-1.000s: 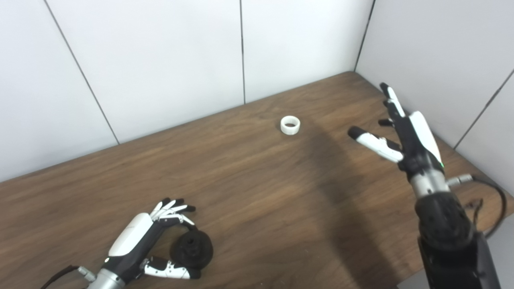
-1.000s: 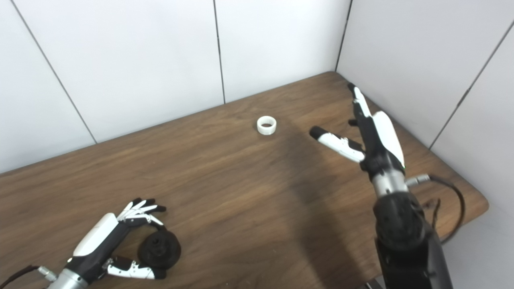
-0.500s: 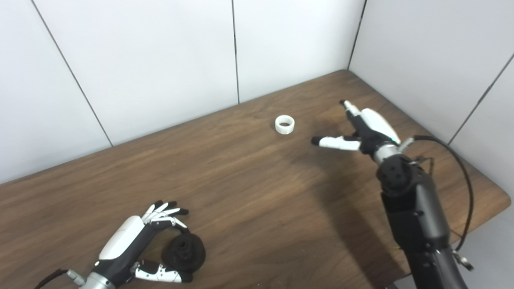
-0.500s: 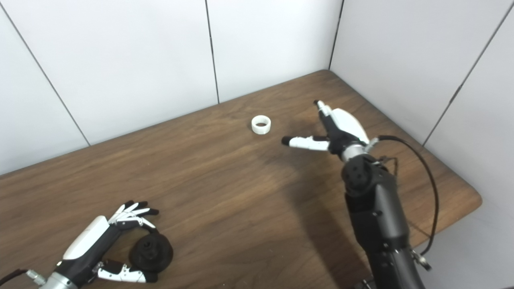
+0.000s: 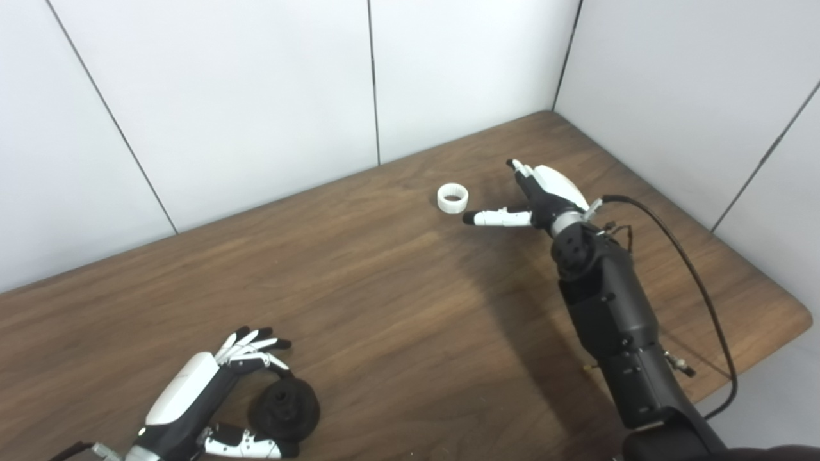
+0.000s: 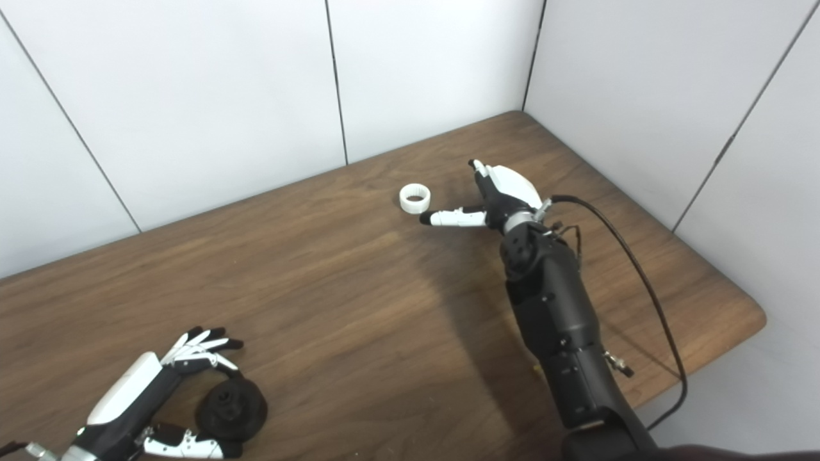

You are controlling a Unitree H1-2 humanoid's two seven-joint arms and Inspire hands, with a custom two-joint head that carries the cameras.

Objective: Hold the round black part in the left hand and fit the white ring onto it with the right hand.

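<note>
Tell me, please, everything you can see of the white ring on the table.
The white ring is a short, wide band, matte and plastic-looking, with what look like fine ridges around its outer wall. It lies flat on the wooden table, its hole facing up and the dark wood showing through. It sits toward the far edge, near the wall. Nothing touches it: the right hand is open just to its right, thumb tip pointing toward it but short of contact. The black part is far off, by the left hand.

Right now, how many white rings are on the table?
1. The white ring sits alone near the table's far edge, just left of the open right hand. None appears hidden.
</note>
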